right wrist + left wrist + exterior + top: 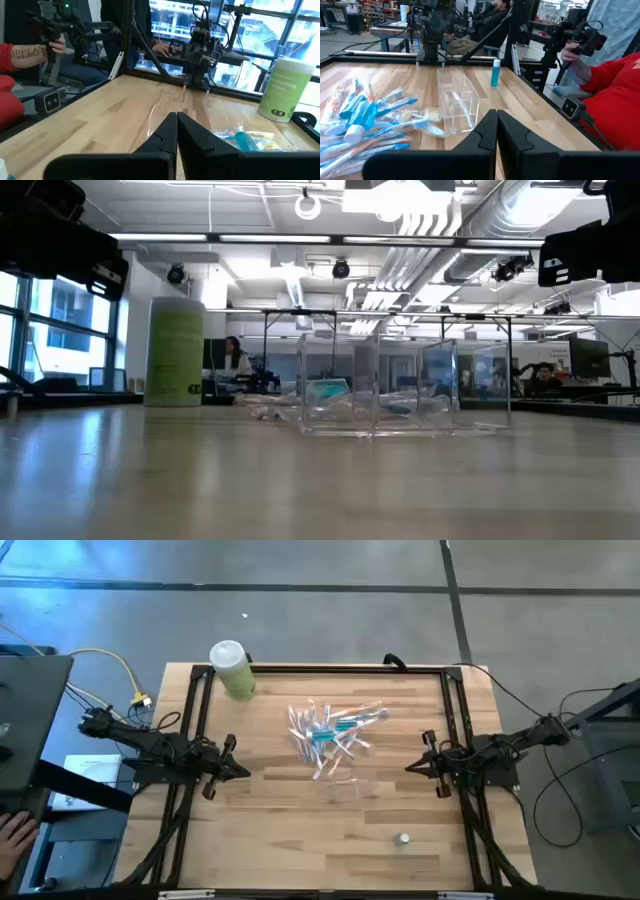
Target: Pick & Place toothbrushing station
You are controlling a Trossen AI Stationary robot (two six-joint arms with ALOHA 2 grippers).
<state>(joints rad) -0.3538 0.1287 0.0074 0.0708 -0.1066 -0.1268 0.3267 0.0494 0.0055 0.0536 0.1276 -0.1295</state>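
Left gripper (243, 771) at mid-left of the high view and right gripper (410, 767) at mid-right both have fingers pressed together, holding nothing. Between them, at centre, lies the toothbrush pile (330, 732); just below it, faintly visible, probably the clear holder (347, 786).

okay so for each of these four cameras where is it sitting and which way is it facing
High: overhead, straight down; both arms, left gripper, right gripper, toothbrush pile.
Low: table height, level across clear holder into room.
Left wrist: past its shut fingers toward holder, right arm.
Right wrist: past its shut fingers toward left arm, green bottle.
Shared: holder, low and left wrist.
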